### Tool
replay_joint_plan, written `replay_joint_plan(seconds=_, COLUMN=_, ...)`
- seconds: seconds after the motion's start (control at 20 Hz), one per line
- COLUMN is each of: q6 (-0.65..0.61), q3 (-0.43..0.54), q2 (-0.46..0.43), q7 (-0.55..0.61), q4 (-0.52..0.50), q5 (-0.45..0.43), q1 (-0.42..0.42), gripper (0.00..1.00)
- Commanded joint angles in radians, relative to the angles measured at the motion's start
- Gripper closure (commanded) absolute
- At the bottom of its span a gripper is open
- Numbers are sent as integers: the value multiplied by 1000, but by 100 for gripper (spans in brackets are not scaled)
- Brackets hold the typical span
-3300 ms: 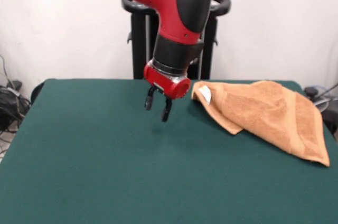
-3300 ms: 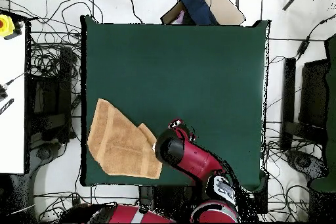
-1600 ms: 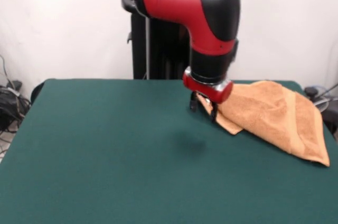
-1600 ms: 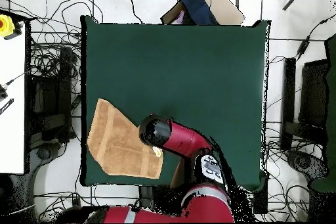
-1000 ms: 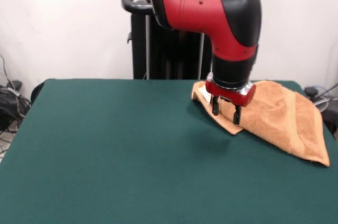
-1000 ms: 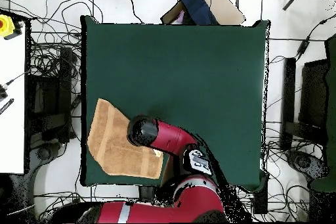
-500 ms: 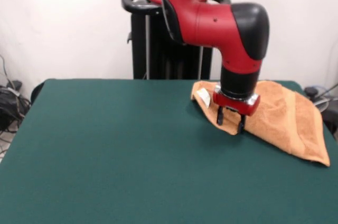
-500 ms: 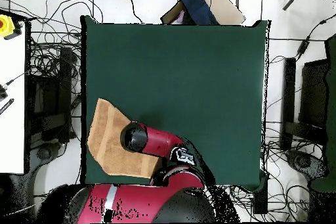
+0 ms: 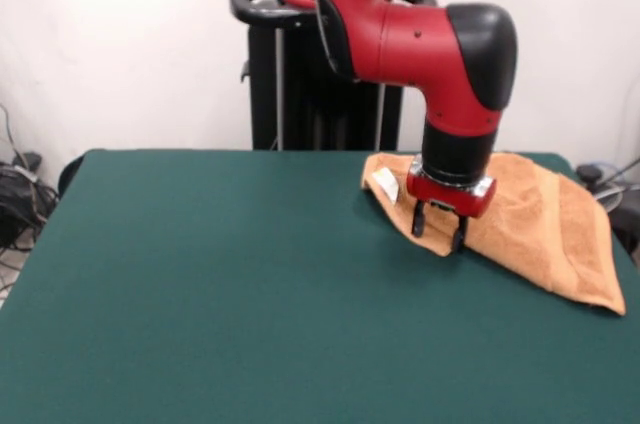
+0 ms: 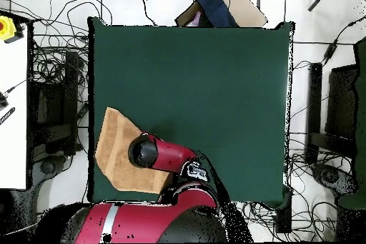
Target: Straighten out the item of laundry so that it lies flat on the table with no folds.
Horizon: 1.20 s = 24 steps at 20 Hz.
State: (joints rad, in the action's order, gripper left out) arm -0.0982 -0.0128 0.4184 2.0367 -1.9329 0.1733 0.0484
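Observation:
The item of laundry [image 9: 530,214] is an orange-tan towel lying folded over itself at the far right of the green table [image 9: 220,294], with a small white tag [image 9: 385,181] at its left corner. My gripper [image 9: 439,232] hangs open just over the folded front-left edge of the towel, its two dark fingers [image 9: 418,221] pointing down with a gap between them. From overhead the arm's end [image 10: 143,152] covers the gripper and part of the towel [image 10: 114,152], which lies at the table's [image 10: 200,69] lower left corner.
The towel's right corner reaches the table's right edge in the front view. Cables [image 10: 53,62] lie on the floor beside the table, and a white bench [image 10: 13,112] stands at the left in the overhead view. A box [image 10: 214,5] sits beyond the table's far edge.
The arm has swung from the table's middle to the towel and come down over its folded front edge. The gripper stayed open. The towel has not moved.

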Motion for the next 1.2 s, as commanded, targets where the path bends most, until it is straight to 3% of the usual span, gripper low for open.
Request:
replay_joint_plan(seconds=0.05, q6=-7, q3=82, q2=-116, q7=138, q4=8, q5=2, q1=-69, gripper=0)
replay_joint_plan(seconds=0.1, q6=8, q3=68, q2=-118, q7=150, q4=9, q5=6, q1=-82, gripper=0)
replay_joint_plan(seconds=0.15, q6=41, q3=61, q2=-120, q7=160, q4=5, q5=7, q1=-89, gripper=100)
replay_joint_plan(seconds=0.45, q6=19, q3=-23, q2=-87, q7=191, q4=2, q5=38, q1=-166, gripper=100)
replay_joint_plan(seconds=0.6, q6=74, q3=12, q2=-70, q7=177, q4=-31, q5=6, q1=-112, gripper=100)
replay_joint_plan(seconds=0.7, q6=139, q3=-18, q2=-63, q7=150, q4=-17, q5=-37, q1=-99, gripper=100)
replay_joint_plan(seconds=0.85, q6=238, q3=-78, q2=-84, q7=125, q4=37, q5=-85, q1=-56, gripper=100)
replay_joint_plan(seconds=1.0, q6=357, q3=-74, q2=-119, q7=106, q4=89, q5=-173, q1=43, gripper=100)
replay_joint_plan(seconds=1.1, q6=424, q3=-162, q2=-145, q7=98, q4=141, q5=-186, q1=9, gripper=100)
replay_joint_plan(seconds=1.2, q6=437, q3=-184, q2=-155, q7=76, q4=173, q5=-211, q1=23, gripper=100)
